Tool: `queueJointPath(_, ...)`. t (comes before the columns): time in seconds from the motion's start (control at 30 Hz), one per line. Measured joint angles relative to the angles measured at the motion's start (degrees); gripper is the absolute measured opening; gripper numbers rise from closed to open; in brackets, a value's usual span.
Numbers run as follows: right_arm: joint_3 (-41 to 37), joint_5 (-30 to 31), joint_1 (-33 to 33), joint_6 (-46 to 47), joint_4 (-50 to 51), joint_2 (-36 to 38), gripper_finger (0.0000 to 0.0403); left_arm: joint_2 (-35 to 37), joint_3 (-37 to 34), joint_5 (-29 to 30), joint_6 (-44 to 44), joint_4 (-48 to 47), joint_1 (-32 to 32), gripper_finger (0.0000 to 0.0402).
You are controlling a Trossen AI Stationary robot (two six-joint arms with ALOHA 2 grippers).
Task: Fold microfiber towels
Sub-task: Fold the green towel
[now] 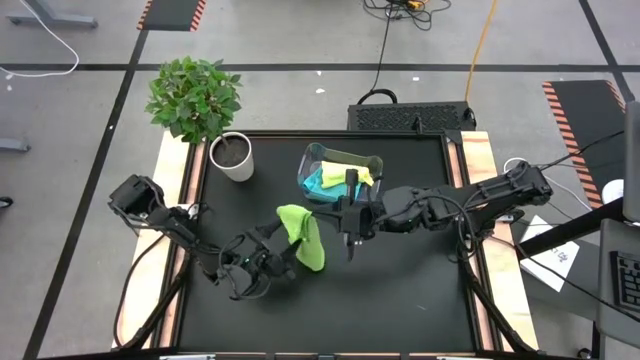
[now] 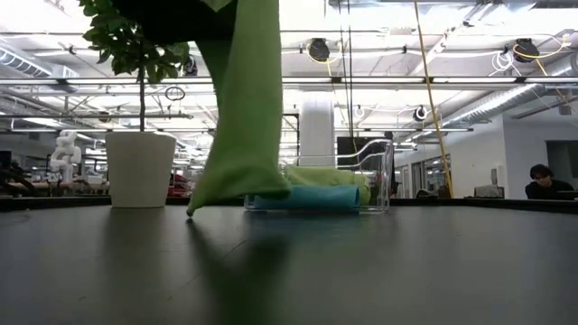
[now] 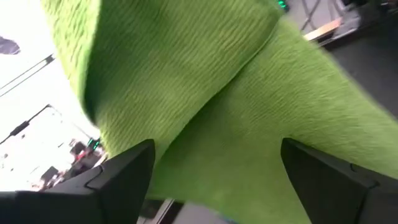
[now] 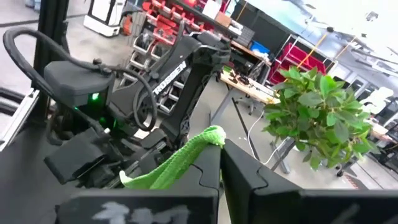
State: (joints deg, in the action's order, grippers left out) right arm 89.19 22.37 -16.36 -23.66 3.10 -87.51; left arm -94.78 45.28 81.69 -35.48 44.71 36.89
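Observation:
The bright green towel (image 1: 301, 236) hangs over the middle of the black table, a tall drape in the low view (image 2: 242, 108). My right gripper (image 4: 221, 155) reaches in level from the table's right (image 1: 347, 222) and is shut on the towel's top. My left gripper (image 1: 286, 256) stands open close by the hanging cloth. Its two fingers are spread wide in front of the green cloth (image 3: 211, 99) in the left wrist view, and I cannot tell whether they touch it. The pale yellow-green towel (image 1: 348, 175) and the turquoise towel (image 1: 316, 184) lie in the clear bin (image 1: 340, 160). My right gripper pinches an upper edge or corner of the green towel (image 4: 210, 134) between its two fingers, near their free ends; one layer or several, I cannot tell. The fingers come level from the table's right. The towel hangs slack below them, and its lowest corner (image 2: 192, 211) reaches down to about table level.
A white pot with a leafy plant (image 1: 232, 157) stands at the far left of the table, also seen in the low view (image 2: 140, 169). The clear bin (image 2: 375, 171) stands at the far middle, behind the hanging towel. The near half of the black tabletop (image 1: 400, 290) is bare.

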Motion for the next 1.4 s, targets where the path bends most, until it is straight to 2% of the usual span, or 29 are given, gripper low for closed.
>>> queueJointPath(0.23,0.00,0.04,-0.26,-0.88,-0.03,-0.02,0.0000,0.00,0.00,4.40,1.52,0.46,-0.34,0.0292)
queueJointPath(0.4,-0.01,0.04,-0.75,-0.12,-0.10,-0.02,0.0000,-0.02,0.00,7.33,-2.47,4.18,-2.35,0.0244)
queueJointPath(0.47,-0.01,0.04,-1.36,0.22,0.16,-0.02,0.0000,-0.04,-0.07,6.34,-4.25,6.27,-3.19,0.0231)
queueJointPath(0.53,0.00,0.00,-1.77,0.13,0.18,-0.04,0.0000,-0.04,-0.07,2.60,-6.60,9.21,-3.68,0.0222)
queueJointPath(0.83,-0.02,0.04,-1.23,1.16,4.02,-0.09,0.0000,-0.02,0.29,-2.57,-13.60,17.47,-2.06,0.0216)
queueJointPath(1.2,-0.02,0.02,-0.94,1.97,5.08,-0.09,0.0000,-0.02,7.84,-3.60,-17.83,12.68,1.12,0.0216)
queueJointPath(1.4,-0.02,0.04,-1.40,2.24,5.73,-0.09,0.0000,-0.02,8.46,-2.78,-17.36,11.85,1.21,0.0216)
